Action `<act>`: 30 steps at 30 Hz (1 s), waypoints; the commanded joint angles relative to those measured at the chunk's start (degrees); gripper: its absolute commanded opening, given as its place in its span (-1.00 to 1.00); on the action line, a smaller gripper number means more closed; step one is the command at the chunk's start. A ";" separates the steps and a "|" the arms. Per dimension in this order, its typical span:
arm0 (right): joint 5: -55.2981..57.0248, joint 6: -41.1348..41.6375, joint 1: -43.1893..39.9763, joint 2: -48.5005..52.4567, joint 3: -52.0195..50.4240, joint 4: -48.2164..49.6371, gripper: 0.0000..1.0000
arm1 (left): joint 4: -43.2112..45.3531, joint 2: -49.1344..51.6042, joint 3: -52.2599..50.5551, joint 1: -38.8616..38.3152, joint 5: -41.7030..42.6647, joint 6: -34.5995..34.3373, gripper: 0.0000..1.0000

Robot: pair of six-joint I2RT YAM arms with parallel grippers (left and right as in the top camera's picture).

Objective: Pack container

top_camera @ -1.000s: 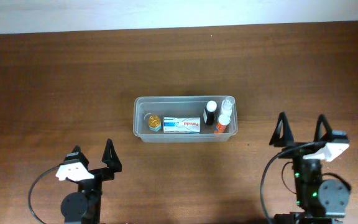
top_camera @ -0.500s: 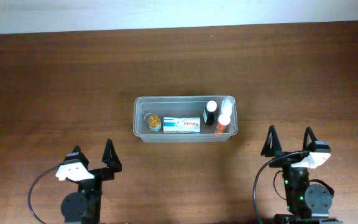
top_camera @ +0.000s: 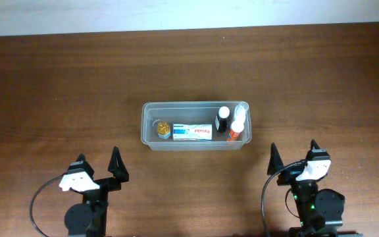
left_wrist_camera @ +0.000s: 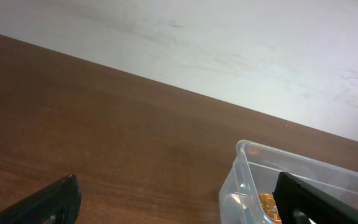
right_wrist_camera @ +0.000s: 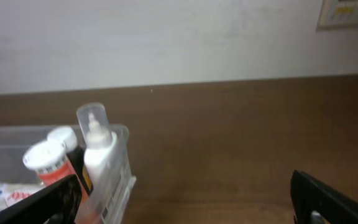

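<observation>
The container (top_camera: pixel 145 126), a clear rectangular tub, stands mid-table. Inside lie a gold-lidded jar (top_camera: pixel 163 130) and a white-and-blue box (top_camera: pixel 192 131). A black bottle (top_camera: pixel 223 120), an orange-and-white bottle (top_camera: pixel 235 130) and a clear-capped white bottle (top_camera: pixel 241 112) stand at its right end. My left gripper (top_camera: pixel 97 158) is open and empty near the front edge, left of the tub. In the left wrist view the tub's corner (left_wrist_camera: pixel 246 163) and the jar (left_wrist_camera: pixel 267 205) show past the open gripper (left_wrist_camera: pixel 179 205). My right gripper (top_camera: pixel 293 150) is open and empty at the front right. Its wrist view shows the white bottle (right_wrist_camera: pixel 98 149) left of the gripper (right_wrist_camera: pixel 185 202).
The dark wooden table (top_camera: pixel 58 85) runs back to a pale wall (top_camera: pixel 176 13). Both arm bases sit at the near edge, with black cables looping beside them.
The right arm has come down and shifted left, its gripper staying open. The left arm and the tub's contents have not moved.
</observation>
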 commanded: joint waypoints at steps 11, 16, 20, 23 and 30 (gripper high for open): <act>-3.32 4.20 0.59 -0.68 -0.66 -0.55 0.97 | 0.04 -0.55 -0.37 0.22 0.83 0.48 0.99; -3.10 4.20 0.57 1.95 -0.66 -0.42 0.97 | 0.04 -0.55 -0.37 0.22 0.83 0.48 0.99; -3.10 4.20 0.57 2.95 -0.66 -0.42 0.97 | 0.04 -0.55 -0.37 0.22 0.83 0.48 0.99; -3.10 4.20 0.57 3.04 -0.66 -0.42 0.97 | 0.04 -0.55 -0.37 0.22 0.83 0.48 0.99; -3.10 4.20 0.57 3.04 -0.66 -0.42 0.97 | 0.04 -0.55 -0.37 0.22 0.83 0.48 0.99</act>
